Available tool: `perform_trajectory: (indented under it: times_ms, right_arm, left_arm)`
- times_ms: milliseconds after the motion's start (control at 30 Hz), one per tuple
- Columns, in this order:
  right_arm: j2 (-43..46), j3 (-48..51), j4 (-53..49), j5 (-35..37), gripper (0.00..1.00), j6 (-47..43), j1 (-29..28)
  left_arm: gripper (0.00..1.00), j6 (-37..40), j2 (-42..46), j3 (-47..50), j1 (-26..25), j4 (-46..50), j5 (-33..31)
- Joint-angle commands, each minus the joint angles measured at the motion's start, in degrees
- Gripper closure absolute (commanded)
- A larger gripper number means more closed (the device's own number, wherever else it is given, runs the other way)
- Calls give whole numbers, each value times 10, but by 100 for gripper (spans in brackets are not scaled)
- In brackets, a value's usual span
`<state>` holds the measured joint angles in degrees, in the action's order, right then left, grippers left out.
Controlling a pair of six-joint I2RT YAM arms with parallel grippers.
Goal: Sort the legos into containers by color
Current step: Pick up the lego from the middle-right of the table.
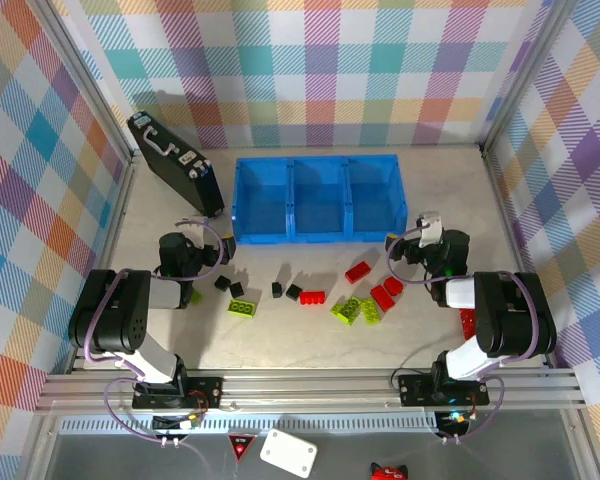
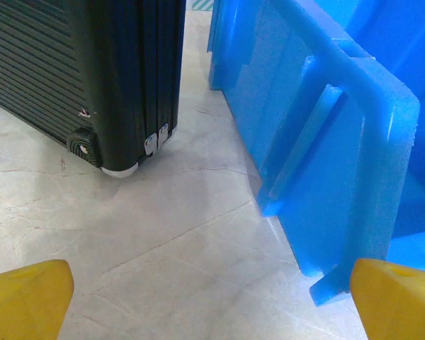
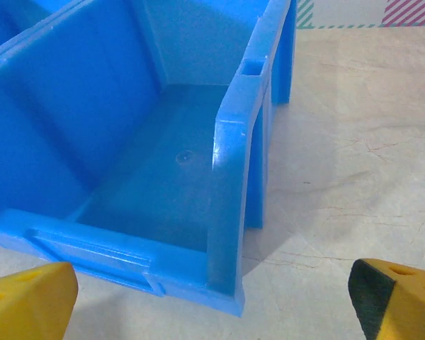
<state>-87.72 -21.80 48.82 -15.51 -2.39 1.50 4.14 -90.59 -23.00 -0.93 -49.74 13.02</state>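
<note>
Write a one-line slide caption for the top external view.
Red, lime and black legos lie unsorted on the table before the blue tray; left hand and right hand are open.

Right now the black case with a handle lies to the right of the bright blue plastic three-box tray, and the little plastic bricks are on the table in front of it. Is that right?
No. The top view shows the black case left of the bright blue plastic tray, not right. The little plastic bricks are on the table in front of it.
</note>
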Motion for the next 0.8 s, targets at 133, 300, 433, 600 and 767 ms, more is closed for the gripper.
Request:
perform_trajectory:
  times_ms: [133,300,433,600,767]
  right_arm:
    - [0,-6,7,1,1,3,4]
    - [1,-6,6,3,1,2,4]
    - [0,-7,5,4,1,3,3]
    - [0,-7,5,4,1,3,4]
    - [-1,-7,5,3,1,3,4]
  left_arm:
    - [0,10,1,7,5,-21,15]
    - [0,10,1,6,5,-22,15]
    - [0,10,1,7,5,-21,15]
    - [0,10,1,6,5,-21,15]
    - [0,7,0,5,5,-20,10]
